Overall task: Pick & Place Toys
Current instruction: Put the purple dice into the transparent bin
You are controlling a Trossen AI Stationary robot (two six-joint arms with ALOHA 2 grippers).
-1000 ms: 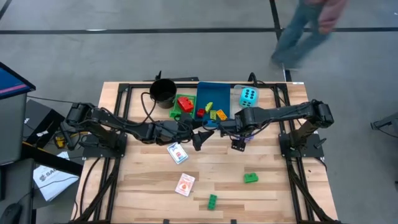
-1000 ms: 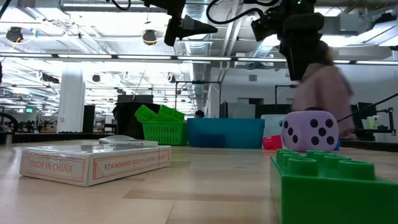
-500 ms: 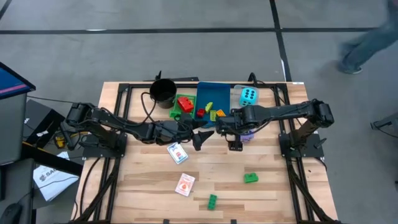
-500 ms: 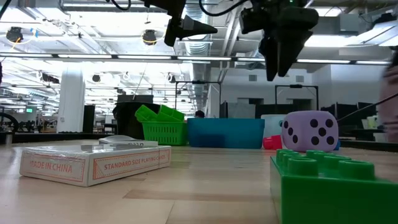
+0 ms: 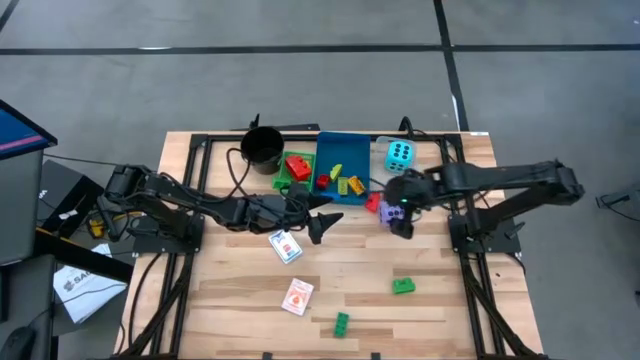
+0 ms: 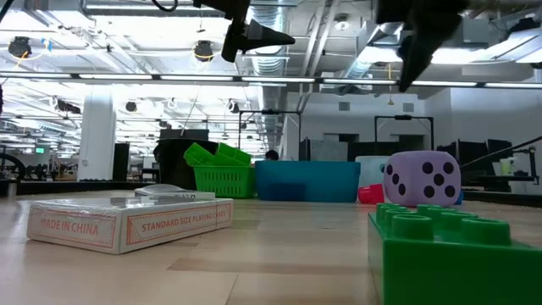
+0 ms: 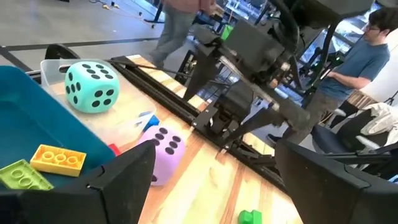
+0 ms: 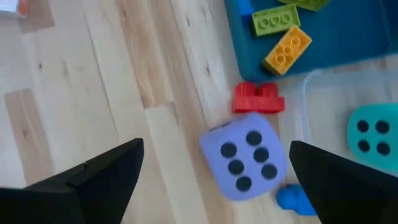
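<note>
Two dark robot arms reach over a wooden bench strewn with toys, both grippers spread wide and holding nothing. The right gripper hangs above the purple die, which sits on the bare wood with its six-pip face up, a red brick just beside it and a small blue piece near its other side. The left gripper hovers near the bench's middle, close to the front edge of the blue tray, which holds yellow and green bricks. The cyan die rests in a clear tray at the bench's far right corner, not far from the right gripper. A green basket with a red brick sits next to the blue tray, and a black cup stands beside that. Two white card packs lie on the open wood, one just below the left gripper and another nearer the front edge. Two green bricks lie toward the front, one on the right and one close to the edge. In the left wrist view, a person in a blue shirt is seen beyond the bench.
</note>
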